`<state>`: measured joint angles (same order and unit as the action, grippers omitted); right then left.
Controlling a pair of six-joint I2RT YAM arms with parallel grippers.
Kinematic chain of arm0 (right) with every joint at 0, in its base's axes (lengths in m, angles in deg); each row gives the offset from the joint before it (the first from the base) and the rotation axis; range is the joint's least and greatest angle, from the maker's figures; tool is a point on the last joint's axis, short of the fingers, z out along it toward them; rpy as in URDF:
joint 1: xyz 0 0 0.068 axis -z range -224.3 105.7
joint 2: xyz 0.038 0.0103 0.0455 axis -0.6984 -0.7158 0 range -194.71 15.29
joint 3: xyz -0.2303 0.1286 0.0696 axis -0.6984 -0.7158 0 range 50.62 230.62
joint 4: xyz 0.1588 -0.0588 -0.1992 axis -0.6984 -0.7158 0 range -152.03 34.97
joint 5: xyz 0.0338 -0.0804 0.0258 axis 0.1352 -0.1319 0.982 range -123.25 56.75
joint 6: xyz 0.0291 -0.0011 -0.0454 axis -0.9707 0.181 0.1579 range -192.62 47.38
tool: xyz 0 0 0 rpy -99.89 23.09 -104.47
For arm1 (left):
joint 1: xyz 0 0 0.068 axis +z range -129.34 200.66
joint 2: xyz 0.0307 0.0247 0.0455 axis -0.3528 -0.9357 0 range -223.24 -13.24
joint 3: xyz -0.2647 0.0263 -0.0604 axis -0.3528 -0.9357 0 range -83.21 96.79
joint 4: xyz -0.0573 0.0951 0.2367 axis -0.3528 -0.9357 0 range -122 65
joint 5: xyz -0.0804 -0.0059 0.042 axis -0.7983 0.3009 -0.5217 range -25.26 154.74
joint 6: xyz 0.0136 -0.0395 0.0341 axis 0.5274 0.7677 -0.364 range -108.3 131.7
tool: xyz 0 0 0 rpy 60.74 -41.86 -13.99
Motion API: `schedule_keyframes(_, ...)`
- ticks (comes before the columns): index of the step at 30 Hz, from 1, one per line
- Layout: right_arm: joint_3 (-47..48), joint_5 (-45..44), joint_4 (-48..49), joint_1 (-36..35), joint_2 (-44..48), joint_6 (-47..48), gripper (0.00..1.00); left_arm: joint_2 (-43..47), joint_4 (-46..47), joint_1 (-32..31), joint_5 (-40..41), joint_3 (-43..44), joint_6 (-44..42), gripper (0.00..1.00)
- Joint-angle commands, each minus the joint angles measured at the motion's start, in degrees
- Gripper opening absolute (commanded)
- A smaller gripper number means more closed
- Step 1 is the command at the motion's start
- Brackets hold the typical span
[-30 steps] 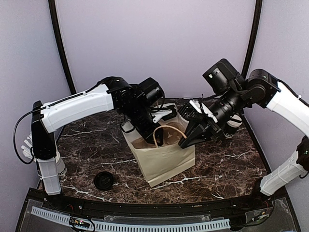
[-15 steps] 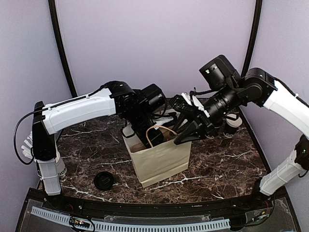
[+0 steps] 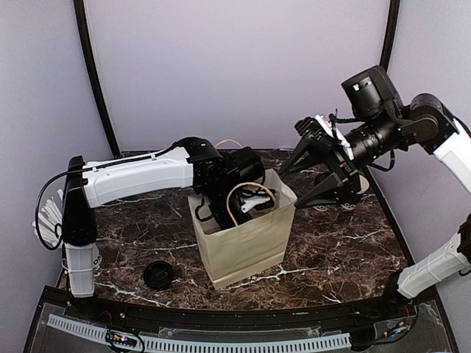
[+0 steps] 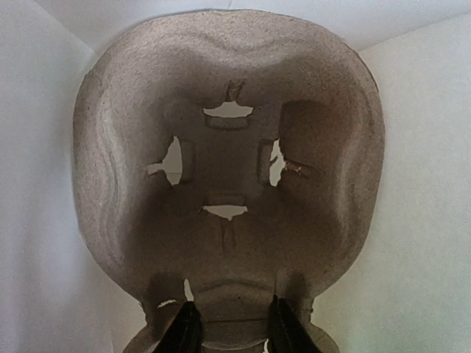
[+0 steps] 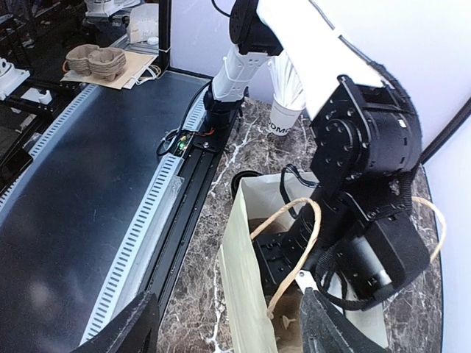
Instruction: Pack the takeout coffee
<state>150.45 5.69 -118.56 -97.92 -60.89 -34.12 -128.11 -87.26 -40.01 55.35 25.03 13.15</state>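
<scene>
Shows what looks like the takeout coffee (image 3: 356, 188), a white cup mostly hidden, at the far right of the surface (image 3: 353, 243), just behind the right fingers (image 3: 331, 187). Finds those fingers spread wide, holding nothing, beside the paper bag (image 3: 246, 246). Places the left fingers (image 4: 184, 332) inside the bag, clamped on an empty pulp carrier (image 4: 324, 191). Favours the right arm, much the nearer, with the cup behind its tips.

One paper bag (image 3: 243, 239), one pulp cup tray (image 4: 228, 169), one loose black lid (image 3: 158, 274), two arms: left arm (image 3: 140, 174) and right arm (image 3: 449, 140)
</scene>
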Motion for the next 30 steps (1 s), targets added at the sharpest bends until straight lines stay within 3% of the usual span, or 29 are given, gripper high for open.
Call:
schedule_keyframes(1,-0.7,-0.6,0.3,2.4,2.4,0.0,0.67,-0.4,-1.3,-0.3,0.1,-1.1,-1.1,0.13)
schedule_keyframes(11,-4.6,-1.6,2.7,2.8,2.7,-0.5,0.67,-3.2,-0.7,-0.3,-1.8,-1.9,-0.7,0.13)
schedule_keyframes(30,-7.8,-2.6,4.3,2.9,2.5,-1.3,0.67,-4.8,9.9,-0.3,-2.3,-10.9,1.5,0.13)
